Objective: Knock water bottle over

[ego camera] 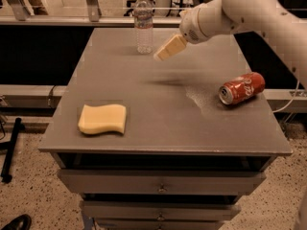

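Noting the gripper (160, 56) hanging in the air above the far half of the table (158, 114), angled down and to the left off the white arm (240, 11) reaching in from the upper right. Reading it only as one cream wedge; not managing to tell whether apart or together. Finding its tip just beside the bottle (143, 25), on the bottle's right and low toward its base, with a narrow gap showing between them. Logging the bottle standing upright near the table's far edge, left of centre, white cap on top, pale band around the middle. Spotting a blurred shadow (165, 82) lying on the tabletop below the gripper. Marking the can (242, 87) lying on its side near the right edge, well apart from the bottle, top end turned toward the near left. Marking the sponge (102, 119) lying flat on the near left part, well apart from both. Seeing drawers (160, 181) closing off the front under the tabletop, speckled floor (29, 176) spreading around the base.
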`<state>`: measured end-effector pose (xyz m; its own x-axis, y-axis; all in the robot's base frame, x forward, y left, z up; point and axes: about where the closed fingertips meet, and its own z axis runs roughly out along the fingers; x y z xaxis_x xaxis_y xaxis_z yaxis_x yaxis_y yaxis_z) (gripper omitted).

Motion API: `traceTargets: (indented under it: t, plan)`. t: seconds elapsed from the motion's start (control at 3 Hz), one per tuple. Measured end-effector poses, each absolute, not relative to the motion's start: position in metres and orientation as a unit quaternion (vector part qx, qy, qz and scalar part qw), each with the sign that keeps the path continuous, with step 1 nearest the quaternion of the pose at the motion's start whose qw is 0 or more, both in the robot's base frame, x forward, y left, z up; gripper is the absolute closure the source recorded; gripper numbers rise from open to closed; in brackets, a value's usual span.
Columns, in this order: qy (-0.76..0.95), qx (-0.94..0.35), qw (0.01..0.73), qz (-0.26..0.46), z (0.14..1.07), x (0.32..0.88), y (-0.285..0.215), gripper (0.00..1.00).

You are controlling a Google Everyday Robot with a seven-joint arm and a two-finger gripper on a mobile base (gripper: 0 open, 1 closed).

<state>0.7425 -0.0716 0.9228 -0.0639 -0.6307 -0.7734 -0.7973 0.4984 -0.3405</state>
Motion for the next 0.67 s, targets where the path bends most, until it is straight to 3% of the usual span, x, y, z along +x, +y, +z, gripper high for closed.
traceTargets:
  t: [0.33, 0.67]
  plan:
    - [0.717, -0.455, 0.520, 0.095, 0.921, 0.787, -0.066, 0.00]
    - [0.693, -0.426, 0.563, 0.147, 0.922, 0.831, -0.032, 0.00]
